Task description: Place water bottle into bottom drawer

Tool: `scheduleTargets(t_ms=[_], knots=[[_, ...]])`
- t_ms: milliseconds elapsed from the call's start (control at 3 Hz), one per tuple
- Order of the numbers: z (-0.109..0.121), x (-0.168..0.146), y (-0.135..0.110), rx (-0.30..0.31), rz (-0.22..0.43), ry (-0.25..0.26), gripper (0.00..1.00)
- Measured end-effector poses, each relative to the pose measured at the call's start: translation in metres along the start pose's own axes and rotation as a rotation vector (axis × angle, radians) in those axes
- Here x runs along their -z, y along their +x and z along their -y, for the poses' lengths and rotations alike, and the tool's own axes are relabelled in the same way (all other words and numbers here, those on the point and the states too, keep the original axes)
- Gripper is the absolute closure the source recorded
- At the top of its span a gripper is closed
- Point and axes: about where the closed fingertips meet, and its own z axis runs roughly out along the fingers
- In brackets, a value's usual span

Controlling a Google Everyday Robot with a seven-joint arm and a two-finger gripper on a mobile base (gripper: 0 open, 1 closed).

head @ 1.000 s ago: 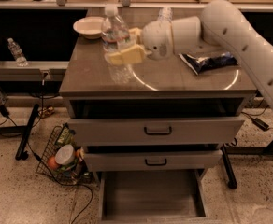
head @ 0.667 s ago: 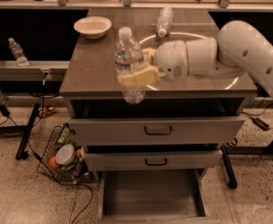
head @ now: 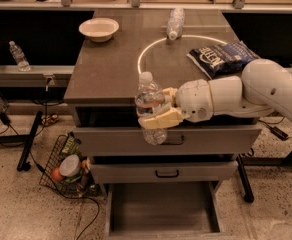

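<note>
My gripper (head: 158,109) is shut on the water bottle (head: 148,108), a clear ribbed bottle with a white cap, held upright in front of the cabinet's front edge, level with the top drawer. The cream fingers (head: 162,120) clasp its middle. The white arm reaches in from the right. The bottom drawer (head: 162,209) is pulled open below, a wide grey drawer with a bare flat floor, directly under the bottle and well beneath it.
Two shut grey drawers with black handles (head: 167,173) sit above the open one. On the counter lie a white bowl (head: 99,29), another clear bottle on its side (head: 175,23) and a blue chip bag (head: 222,58). A wire basket (head: 66,168) stands on the floor at left. A small bottle (head: 18,55) stands on the left shelf.
The arm has carried the bottle forward off the counter and downward, from above the tabletop to in front of the top drawer. The gripper stays shut on it.
</note>
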Motion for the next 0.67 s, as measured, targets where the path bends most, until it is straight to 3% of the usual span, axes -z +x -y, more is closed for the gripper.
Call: scheduleTargets(t_ms=[667], knots=[[-0.034,0.020,0.086,-0.006,0.005,-0.055,1.00]])
